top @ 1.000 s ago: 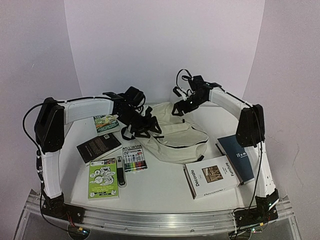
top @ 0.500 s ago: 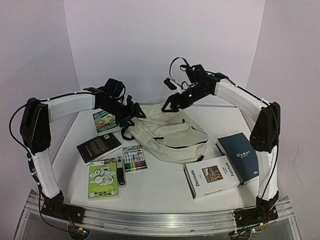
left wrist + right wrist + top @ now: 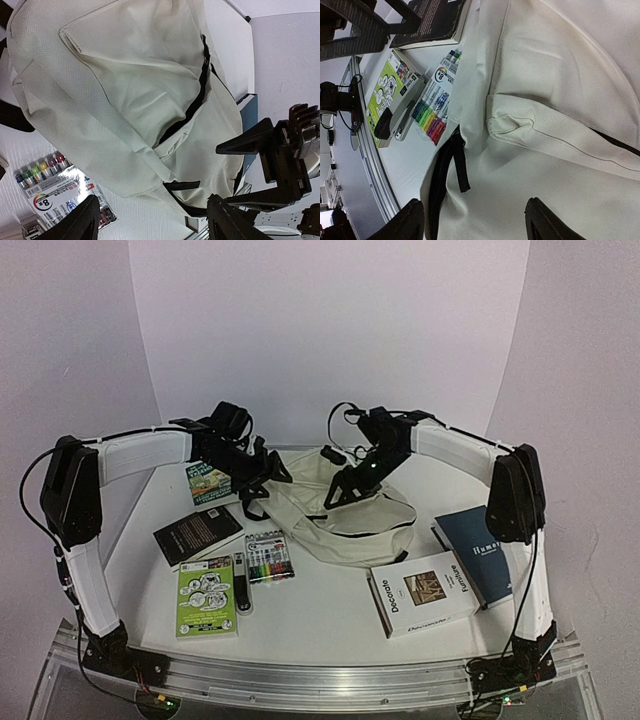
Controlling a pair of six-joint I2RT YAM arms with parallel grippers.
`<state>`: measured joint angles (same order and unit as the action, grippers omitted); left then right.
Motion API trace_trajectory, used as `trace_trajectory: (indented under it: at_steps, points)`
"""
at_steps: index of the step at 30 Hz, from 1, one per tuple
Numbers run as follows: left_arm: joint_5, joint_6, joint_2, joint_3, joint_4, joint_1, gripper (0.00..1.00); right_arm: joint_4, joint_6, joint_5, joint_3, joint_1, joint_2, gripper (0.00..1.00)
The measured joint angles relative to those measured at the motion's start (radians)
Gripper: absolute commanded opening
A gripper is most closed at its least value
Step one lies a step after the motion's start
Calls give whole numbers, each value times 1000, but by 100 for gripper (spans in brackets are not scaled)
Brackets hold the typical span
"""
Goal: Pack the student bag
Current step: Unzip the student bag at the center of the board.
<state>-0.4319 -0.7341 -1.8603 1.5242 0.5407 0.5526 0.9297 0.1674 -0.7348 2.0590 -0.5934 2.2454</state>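
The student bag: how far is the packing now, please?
Done: nothing looks packed. The green book, the white book, the marker set and the stapler lie on the table, outside the student bag. In hand: the left gripper and the right gripper hover open over the student bag, holding nothing. Left: getting every item inside.

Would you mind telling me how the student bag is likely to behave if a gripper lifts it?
Probably floppy: the student bag lies slumped and creased, so lifted at one spot it would likely sag. It looks flat and fairly empty, so likely light for its size. Its woven fabric seems matte, probably not slippery.
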Motion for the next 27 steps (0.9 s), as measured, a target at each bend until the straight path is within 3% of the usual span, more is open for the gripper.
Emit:
trace_trajectory:
  at_steps: [13,19,23,27]
  points:
    - [17,0,0,0,1,0,74,10,1,-34,8,-25,66,55]
    - [18,1,0,0,4,0,73,14,0,-40,23,-37,79,45]
    - [26,1,0,0,10,0,73,15,0,-46,28,-46,79,31]
    - [34,1,0,0,10,0,76,16,-2,-56,41,-51,83,8]
